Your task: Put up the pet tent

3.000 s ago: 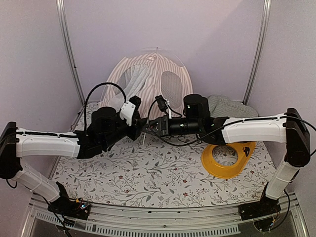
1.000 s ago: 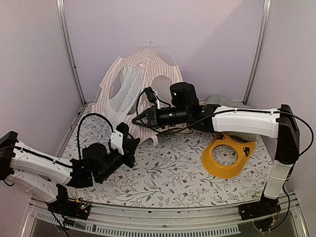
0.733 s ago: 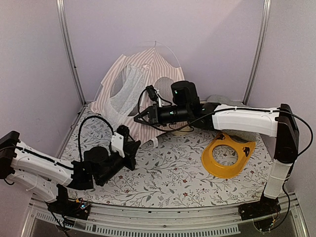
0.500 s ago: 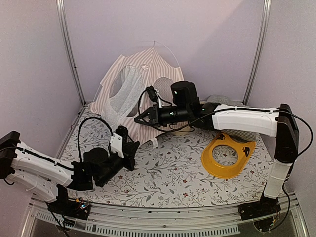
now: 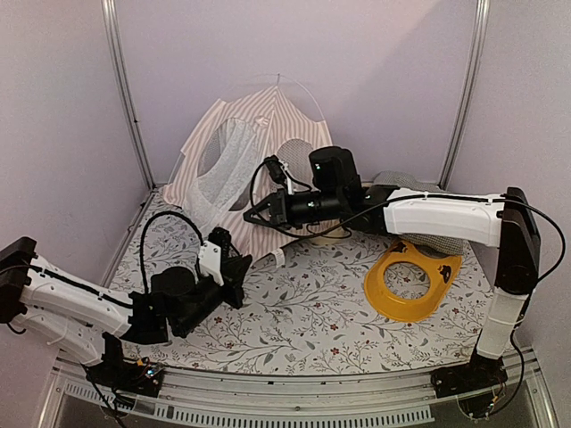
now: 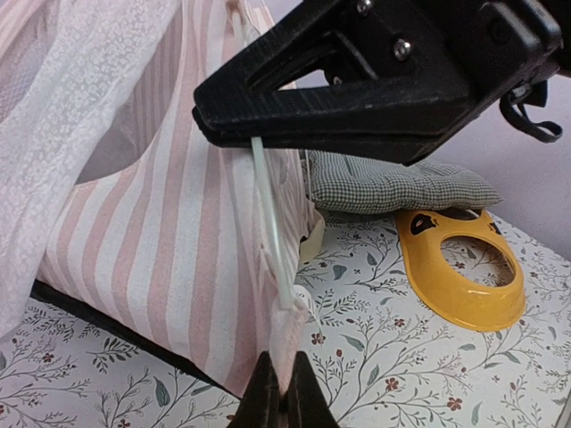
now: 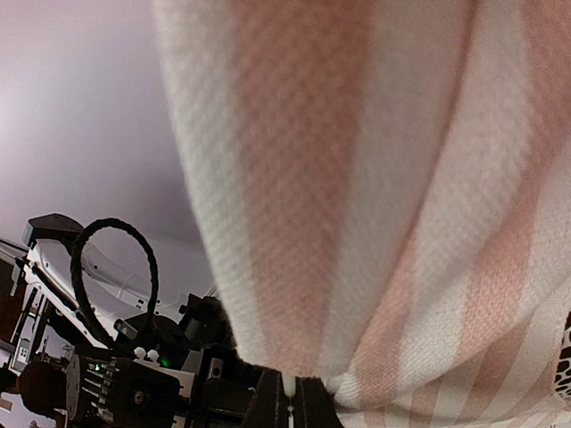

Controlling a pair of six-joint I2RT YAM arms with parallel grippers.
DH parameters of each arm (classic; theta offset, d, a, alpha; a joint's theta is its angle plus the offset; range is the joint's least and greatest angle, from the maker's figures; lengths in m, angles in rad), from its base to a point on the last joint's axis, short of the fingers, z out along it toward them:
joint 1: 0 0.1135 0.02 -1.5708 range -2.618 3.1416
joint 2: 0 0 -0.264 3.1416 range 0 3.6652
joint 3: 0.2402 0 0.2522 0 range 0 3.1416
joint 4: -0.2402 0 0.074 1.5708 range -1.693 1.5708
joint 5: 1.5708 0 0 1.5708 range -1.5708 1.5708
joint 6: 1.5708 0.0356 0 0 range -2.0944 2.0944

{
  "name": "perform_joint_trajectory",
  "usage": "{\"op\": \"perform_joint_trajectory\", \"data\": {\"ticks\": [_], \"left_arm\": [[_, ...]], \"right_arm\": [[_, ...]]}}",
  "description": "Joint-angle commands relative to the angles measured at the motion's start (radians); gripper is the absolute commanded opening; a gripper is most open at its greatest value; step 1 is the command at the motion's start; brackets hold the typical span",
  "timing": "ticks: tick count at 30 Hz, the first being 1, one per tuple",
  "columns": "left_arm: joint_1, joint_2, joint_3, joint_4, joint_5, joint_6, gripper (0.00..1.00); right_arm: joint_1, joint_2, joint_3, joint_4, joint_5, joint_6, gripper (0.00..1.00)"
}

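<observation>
Left wrist view: the left gripper (image 6: 281,394) is pinching shut on the bottom corner of the pink-and-white striped fabric pet tent (image 6: 169,232), low over the floral-printed surface (image 6: 401,357). Just above, the right gripper (image 6: 214,113) is clamping the tent's thin white pole (image 6: 270,232). The tent is standing along the surface's far edge, toward the far-left corner.

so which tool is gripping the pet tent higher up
The right tool, shut on the thin white pole of the pet tent, partway up. The left tool pinches the fabric at the bottom corner.
</observation>
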Motion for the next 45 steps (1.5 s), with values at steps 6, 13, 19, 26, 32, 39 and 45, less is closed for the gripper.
{"op": "perform_joint_trajectory", "data": {"ticks": [6,13,19,26,32,39,45], "left_arm": [[-0.084,0.038,-0.075,-0.245,0.119,-0.007,0.00],[-0.083,0.041,-0.075,-0.249,0.120,-0.009,0.00],[-0.085,0.041,-0.075,-0.249,0.121,-0.010,0.00],[-0.085,0.039,-0.075,-0.249,0.123,-0.010,0.00],[-0.085,0.042,-0.075,-0.249,0.123,-0.010,0.00],[-0.085,0.045,-0.072,-0.249,0.123,-0.008,0.00],[-0.085,0.046,-0.070,-0.249,0.126,-0.011,0.00]], "right_arm": [[-0.155,-0.052,0.084,0.265,0.205,0.004,0.00],[-0.161,-0.051,0.084,0.263,0.203,0.005,0.00],[-0.166,-0.053,0.084,0.260,0.204,0.001,0.00],[-0.166,-0.047,0.086,0.260,0.202,0.000,0.00],[-0.168,-0.034,0.086,0.261,0.187,0.008,0.00],[-0.167,-0.024,0.063,0.277,0.179,0.022,0.00],[-0.165,-0.019,0.041,0.293,0.174,0.034,0.00]]}}
